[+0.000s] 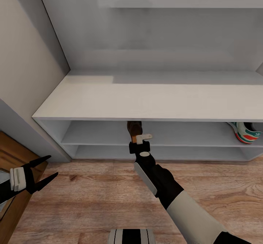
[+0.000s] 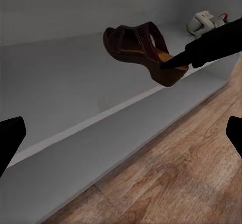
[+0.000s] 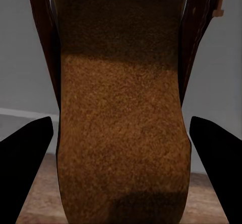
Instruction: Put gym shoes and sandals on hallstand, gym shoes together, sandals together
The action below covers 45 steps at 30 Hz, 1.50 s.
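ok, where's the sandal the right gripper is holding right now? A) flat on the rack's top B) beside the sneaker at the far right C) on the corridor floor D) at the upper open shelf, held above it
D: the right gripper holds the sandal by its heel at the hallstand's upper shelf, off the surface in the left wrist view.

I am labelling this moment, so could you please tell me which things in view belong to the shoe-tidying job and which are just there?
Job: sandal held by the right gripper; gym shoe on the rack's upper shelf; shoe rack; wooden floor.

Just there: open left gripper; beige wall.
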Tool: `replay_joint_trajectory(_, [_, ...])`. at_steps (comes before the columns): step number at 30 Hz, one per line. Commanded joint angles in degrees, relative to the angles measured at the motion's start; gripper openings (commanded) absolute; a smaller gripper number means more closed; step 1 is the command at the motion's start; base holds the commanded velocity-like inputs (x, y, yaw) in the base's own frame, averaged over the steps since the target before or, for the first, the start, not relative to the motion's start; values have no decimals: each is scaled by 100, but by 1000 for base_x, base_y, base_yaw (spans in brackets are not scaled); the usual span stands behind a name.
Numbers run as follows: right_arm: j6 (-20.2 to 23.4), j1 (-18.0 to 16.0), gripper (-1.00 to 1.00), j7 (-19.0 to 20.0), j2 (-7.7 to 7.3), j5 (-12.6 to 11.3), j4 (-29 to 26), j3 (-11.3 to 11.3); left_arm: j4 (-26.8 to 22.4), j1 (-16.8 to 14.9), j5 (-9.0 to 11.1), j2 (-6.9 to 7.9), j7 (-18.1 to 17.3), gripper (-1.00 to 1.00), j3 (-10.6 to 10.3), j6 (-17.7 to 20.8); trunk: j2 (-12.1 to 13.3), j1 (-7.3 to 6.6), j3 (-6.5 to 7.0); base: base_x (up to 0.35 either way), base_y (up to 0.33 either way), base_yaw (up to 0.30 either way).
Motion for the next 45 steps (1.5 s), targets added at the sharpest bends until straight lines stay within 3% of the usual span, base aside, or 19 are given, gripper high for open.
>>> replay_joint_trajectory(1, [17,-7,-100,-47,0,-43,-2,11,2,-3,8,1,-17,100,2,-5,-2,-1,-4,0,0,0])
replay_joint_trajectory(45, [-1,-12,-100,-50,0,-61,-16,20,2,-3,6,2,-17,100,2,-5,-2,-1,-4,32,0,0])
